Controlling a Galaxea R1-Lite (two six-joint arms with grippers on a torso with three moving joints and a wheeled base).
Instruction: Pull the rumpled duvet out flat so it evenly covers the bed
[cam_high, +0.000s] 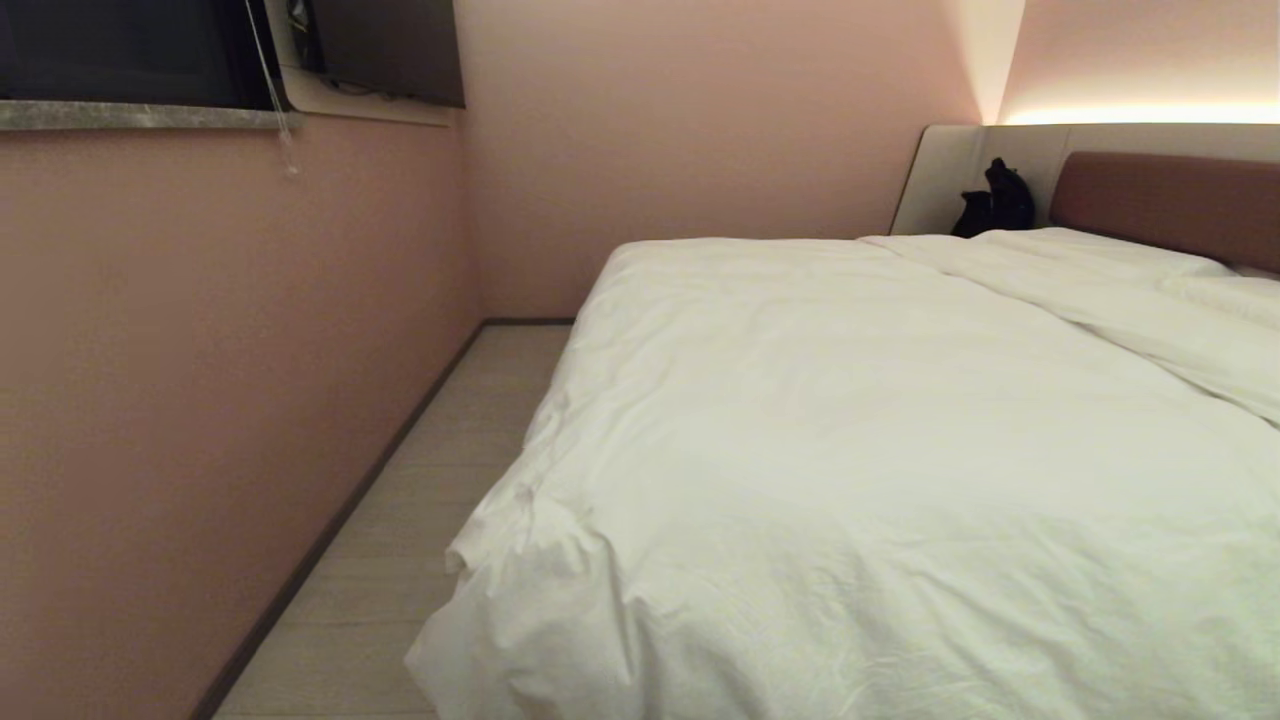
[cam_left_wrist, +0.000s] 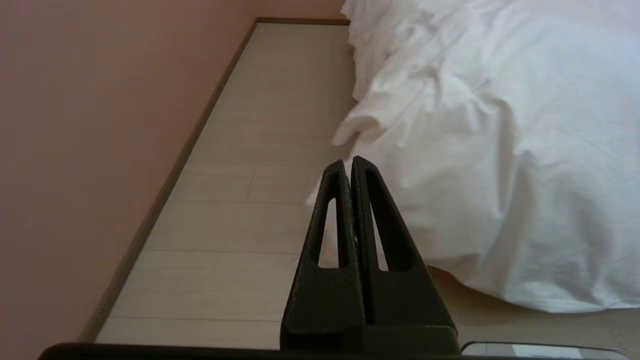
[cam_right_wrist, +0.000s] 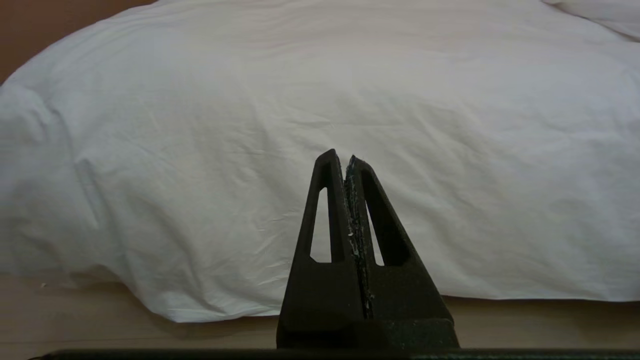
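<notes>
Just ahead of both pincers sat the bed (cam_high: 1165, 200), and the duvet (cam_high: 850, 450) was spread pretty much flat over it, edge drooping down toward the floor (cam_left_wrist: 240, 210). The near left corner was bunched up a bit, right beyond the left pincer (cam_left_wrist: 348, 161), whose tips were pressed together on nothing. The right pincer (cam_right_wrist: 344, 157) was pinched together too, empty, facing the duvet's hanging edge.
</notes>
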